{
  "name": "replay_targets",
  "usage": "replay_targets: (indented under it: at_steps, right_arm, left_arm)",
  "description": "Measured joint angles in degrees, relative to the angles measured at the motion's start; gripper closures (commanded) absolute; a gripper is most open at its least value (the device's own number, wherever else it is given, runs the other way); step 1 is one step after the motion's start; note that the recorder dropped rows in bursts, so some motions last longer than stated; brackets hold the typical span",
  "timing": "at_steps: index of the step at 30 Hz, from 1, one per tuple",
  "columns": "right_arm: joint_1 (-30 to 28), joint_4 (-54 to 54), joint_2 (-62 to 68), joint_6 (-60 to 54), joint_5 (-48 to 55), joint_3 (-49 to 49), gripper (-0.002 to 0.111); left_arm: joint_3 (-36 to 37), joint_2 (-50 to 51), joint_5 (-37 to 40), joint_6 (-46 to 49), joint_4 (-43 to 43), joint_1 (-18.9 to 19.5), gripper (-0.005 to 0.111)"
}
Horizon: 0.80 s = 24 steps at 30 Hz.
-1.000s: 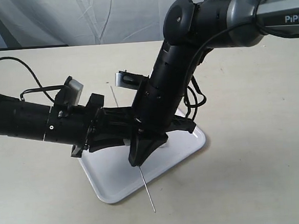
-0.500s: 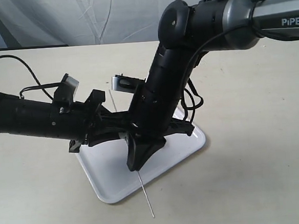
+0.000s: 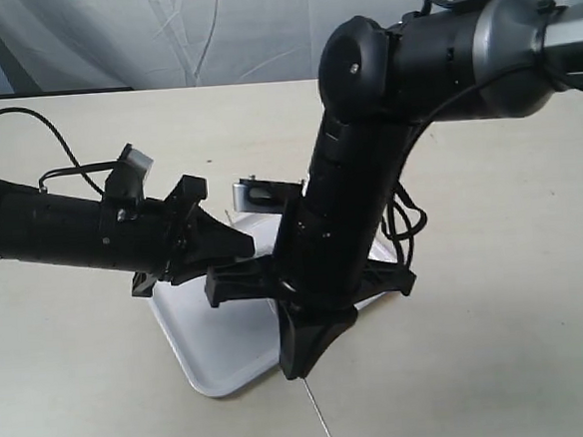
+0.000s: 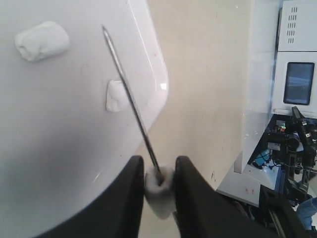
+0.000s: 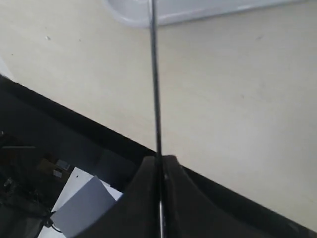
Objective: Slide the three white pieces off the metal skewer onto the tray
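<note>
In the left wrist view my left gripper [image 4: 158, 166] is shut on one white piece [image 4: 161, 196], which is still threaded on the metal skewer [image 4: 136, 116]. The skewer's pointed end reaches out over the tray [image 4: 59, 139]. Two more white pieces [image 4: 42, 40] [image 4: 117, 95] lie loose on the tray. My right gripper [image 5: 159, 159] is shut on the skewer [image 5: 154, 89]. In the exterior view my right gripper [image 3: 300, 370] points down at the tray's [image 3: 206, 349] front edge, and the skewer [image 3: 321, 421] sticks out below it. My left gripper [image 3: 241, 247] is beside the right arm.
The tray sits on a beige tabletop [image 3: 500, 344]. The right arm's black forearm [image 3: 351, 204] stands over the tray's middle and hides much of it. Cables [image 3: 407, 220] hang behind that arm. A dark table edge [image 5: 74, 134] shows in the right wrist view.
My right arm has moved toward the front right, pulling the skewer that way; its top end no longer shows above my left gripper. The left gripper has barely moved.
</note>
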Motion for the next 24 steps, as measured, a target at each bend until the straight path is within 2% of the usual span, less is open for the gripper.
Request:
replay_targets:
  at_steps: [8, 16, 24]
  right_arm:
    - [0.28, -0.14, -5.58, 0.55, 0.22, 7.06, 0.109]
    - [0.48, -1.52, -6.17, 0.55, 0.48, 7.98, 0.109]
    - [0.48, -1.52, -6.17, 0.55, 0.48, 7.98, 0.109]
  left_arm:
    - [0.0, 0.0, -0.88, 0.0, -0.21, 0.0, 0.085]
    - [0.0, 0.0, -0.87, 0.0, -0.21, 0.0, 0.085]
    - [0.0, 0.0, 5.04, 0.0, -0.21, -0.77, 0.085]
